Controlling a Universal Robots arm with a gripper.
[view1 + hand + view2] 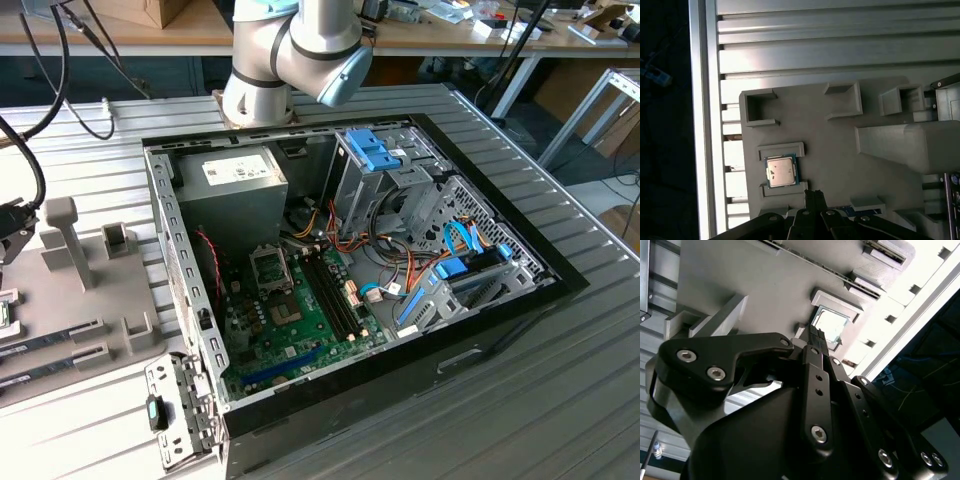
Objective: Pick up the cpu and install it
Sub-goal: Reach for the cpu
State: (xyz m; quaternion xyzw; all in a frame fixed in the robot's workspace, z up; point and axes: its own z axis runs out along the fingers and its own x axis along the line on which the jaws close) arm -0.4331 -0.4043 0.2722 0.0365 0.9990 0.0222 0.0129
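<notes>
Pickup not yet done: my gripper (812, 195), fingers together and empty, hovers near the cpu (781, 170) resting in its holder (840, 150).

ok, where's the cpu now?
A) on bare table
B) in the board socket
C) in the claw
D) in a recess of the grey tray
D: in the first wrist view the cpu lies in a recess of the grey tray, the claw just short of it.
</notes>
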